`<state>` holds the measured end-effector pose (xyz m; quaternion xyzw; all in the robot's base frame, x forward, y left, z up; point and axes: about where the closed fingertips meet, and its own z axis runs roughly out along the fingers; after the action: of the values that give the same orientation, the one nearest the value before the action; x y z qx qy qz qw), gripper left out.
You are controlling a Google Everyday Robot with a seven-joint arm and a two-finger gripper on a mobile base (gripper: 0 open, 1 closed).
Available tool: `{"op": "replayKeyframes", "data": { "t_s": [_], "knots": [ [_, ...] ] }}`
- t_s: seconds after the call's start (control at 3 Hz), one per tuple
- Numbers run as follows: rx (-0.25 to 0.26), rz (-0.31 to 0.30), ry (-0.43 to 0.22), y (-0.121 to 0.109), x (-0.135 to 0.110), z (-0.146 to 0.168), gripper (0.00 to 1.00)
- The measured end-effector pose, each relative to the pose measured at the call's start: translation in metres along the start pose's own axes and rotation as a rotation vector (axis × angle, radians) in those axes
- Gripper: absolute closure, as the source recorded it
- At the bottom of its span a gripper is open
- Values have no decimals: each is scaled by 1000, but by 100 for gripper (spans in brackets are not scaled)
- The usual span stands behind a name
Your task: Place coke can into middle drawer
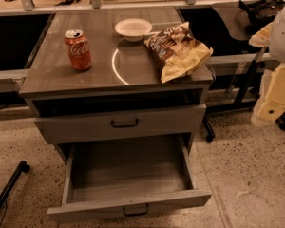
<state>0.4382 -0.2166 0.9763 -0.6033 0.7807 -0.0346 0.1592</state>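
The coke can (78,50), red-orange with white script and a silver top, stands upright on the left of the cabinet top (99,77). The middle drawer (128,172), grey wood-grain with a dark pull handle (135,211), is pulled far out below and holds nothing. My arm and gripper (271,103) show as pale shapes at the right edge. They are beside the cabinet, higher than the cabinet top and far from the can.
A white bowl (133,29) sits at the back of the cabinet top. A yellow-brown chip bag (178,51) lies at its right. The upper drawer (123,123) stands slightly out. A chair base (9,186) is at lower left. Desks and a dark bag (263,8) are behind.
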Motion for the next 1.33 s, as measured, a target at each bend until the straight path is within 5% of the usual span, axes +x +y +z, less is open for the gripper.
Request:
{"op": "replayKeyframes", "data": {
  "t_s": [0.33,1.0,1.33],
  "knots": [
    [8,0,-13,-2,-3,0,0],
    [50,19,-265,-43,-71,16,0],
    [50,18,-265,-43,-72,16,0]
  ]
}}
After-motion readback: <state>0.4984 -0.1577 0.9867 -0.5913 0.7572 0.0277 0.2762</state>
